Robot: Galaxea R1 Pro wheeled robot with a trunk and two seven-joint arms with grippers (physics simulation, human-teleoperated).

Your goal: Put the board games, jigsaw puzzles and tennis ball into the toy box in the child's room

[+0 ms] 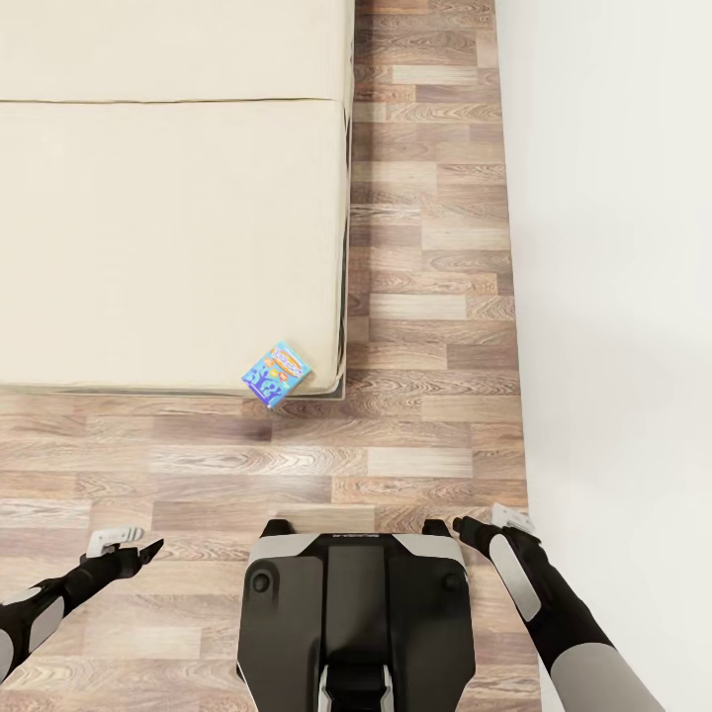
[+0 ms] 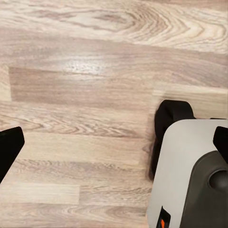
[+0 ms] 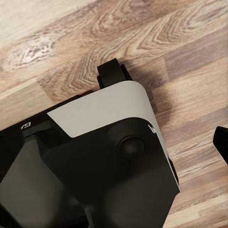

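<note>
1. Facing the bed (image 1: 168, 218) from the wood floor (image 1: 415, 297); a floor strip runs between the bed's right edge and the white wall (image 1: 613, 247).
2. Small blue board game (image 1: 277, 374) lies at the mattress's near right corner, overhanging the edge slightly, it seems.
3. Left gripper (image 1: 148, 550) and right gripper (image 1: 462, 524) hang low beside the base (image 1: 356, 593), holding nothing; fingers spread in the wrist views.

L gripper (image 1: 148, 547) low, fwd | R gripper (image 1: 461, 524) low, fwd | both empty
</note>
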